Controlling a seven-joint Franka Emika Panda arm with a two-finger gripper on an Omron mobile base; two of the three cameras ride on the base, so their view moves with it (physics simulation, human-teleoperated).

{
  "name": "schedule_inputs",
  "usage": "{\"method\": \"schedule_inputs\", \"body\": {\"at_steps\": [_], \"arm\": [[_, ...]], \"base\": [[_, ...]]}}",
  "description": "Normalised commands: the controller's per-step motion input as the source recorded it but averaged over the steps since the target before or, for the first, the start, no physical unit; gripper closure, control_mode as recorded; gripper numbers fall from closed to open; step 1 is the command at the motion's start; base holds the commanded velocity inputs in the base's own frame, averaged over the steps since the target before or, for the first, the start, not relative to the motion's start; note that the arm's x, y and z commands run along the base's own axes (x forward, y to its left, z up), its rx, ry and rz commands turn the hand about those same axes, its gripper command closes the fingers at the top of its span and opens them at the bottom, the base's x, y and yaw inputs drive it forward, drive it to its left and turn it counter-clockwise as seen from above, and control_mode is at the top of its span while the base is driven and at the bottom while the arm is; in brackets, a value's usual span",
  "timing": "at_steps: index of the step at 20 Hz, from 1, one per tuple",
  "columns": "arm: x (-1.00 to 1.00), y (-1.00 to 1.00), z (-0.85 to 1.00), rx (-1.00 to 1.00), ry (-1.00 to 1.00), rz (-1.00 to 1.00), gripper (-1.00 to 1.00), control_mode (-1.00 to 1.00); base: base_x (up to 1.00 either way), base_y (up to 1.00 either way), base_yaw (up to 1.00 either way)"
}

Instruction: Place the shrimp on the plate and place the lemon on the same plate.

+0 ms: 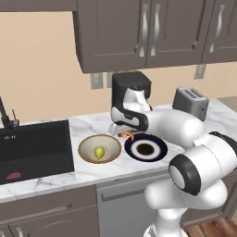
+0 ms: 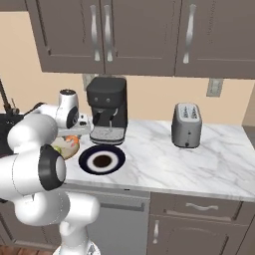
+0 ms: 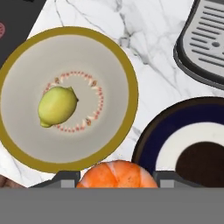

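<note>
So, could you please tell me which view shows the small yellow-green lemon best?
The hand view: the small yellow-green lemon lies large and unobstructed in the tan-rimmed cream bowl. The left base view shows it tiny; in the right base view the arm hides it.

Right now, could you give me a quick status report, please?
Gripper shut on shrimp, between bowl and plate. Lemon in bowl. Plate bare, nothing blocking.

**Surface Materials and Finishes**

Counter (image 1: 55, 173): polished white marble, grey veining. Plate (image 3: 153, 135): smooth glazed ceramic with a navy rim. Bowl (image 3: 127, 78): matt cream ceramic, tan rim. Lemon (image 3: 57, 106): finely dimpled, dull skin. Shrimp (image 3: 117, 175): glossy, segmented orange flesh. Toaster (image 2: 186, 124): brushed grey metal. Coffee machine (image 2: 106, 107): matt black plastic body, ribbed metal drip tray. Cabinets (image 1: 139, 32): matt brown wood.
</note>
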Motion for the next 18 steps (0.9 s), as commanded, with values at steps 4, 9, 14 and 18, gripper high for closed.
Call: {"method": "schedule_inputs", "body": {"at_steps": [4, 9, 14, 18], "arm": [[0.00, 0.00, 0.00, 0.00, 0.00, 0.00, 1.00, 1.00], [0.00, 0.00, 0.00, 0.00, 0.00, 0.00, 1.00, 1.00], [0.00, 0.00, 0.00, 0.00, 0.00, 0.00, 1.00, 1.00], [0.00, 0.00, 0.00, 0.00, 0.00, 0.00, 1.00, 1.00]], "base": [[0.26, -0.31, 0.05], [0.07, -0.05, 0.00], [0.00, 0.00, 0.00], [0.00, 0.00, 0.00]]}}
